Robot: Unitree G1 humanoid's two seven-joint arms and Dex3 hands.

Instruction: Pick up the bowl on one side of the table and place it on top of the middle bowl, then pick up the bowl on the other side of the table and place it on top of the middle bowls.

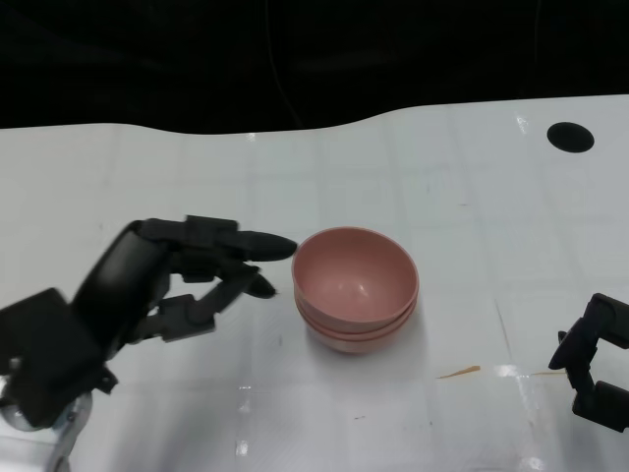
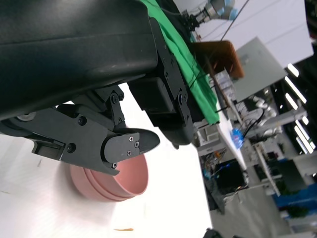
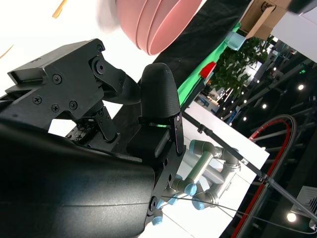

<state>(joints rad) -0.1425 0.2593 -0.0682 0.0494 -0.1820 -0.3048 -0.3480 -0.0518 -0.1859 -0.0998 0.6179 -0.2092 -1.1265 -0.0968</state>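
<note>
Table: I saw a glossy white table top point(image 1: 197, 177) with a wavy far edge against a black backdrop, and a round black hole point(image 1: 570, 137) near its far right corner.
Left hand: my black many-fingered left hand point(image 1: 147, 295) hung over the table just left of the bowls, fingers stretched toward them and spread apart with nothing between them. The longest fingertip point(image 1: 270, 246) pointed at the rim; from the head view I could not tell whether it touched, though a thin gap seemed to show. The left wrist view put the same fingers point(image 2: 124, 146) right over the near side of the stack.
Right hand: only part of my black right hand point(image 1: 593, 364) showed at the lower right edge, well apart from the bowls. Its fingers point(image 3: 158, 99) looked closed together around nothing in the right wrist view, so I read it as shut.
Bowls: the pink smooth plastic bowls point(image 1: 356, 287) sat nested upright at the middle of the table. I counted the rim lines as two in the head view and possibly three in the right wrist view point(image 3: 153, 22); I could not settle the number.
Scrap: a thin orange-brown sliver point(image 1: 459, 372) lay on the table between the stack and my right hand.
</note>
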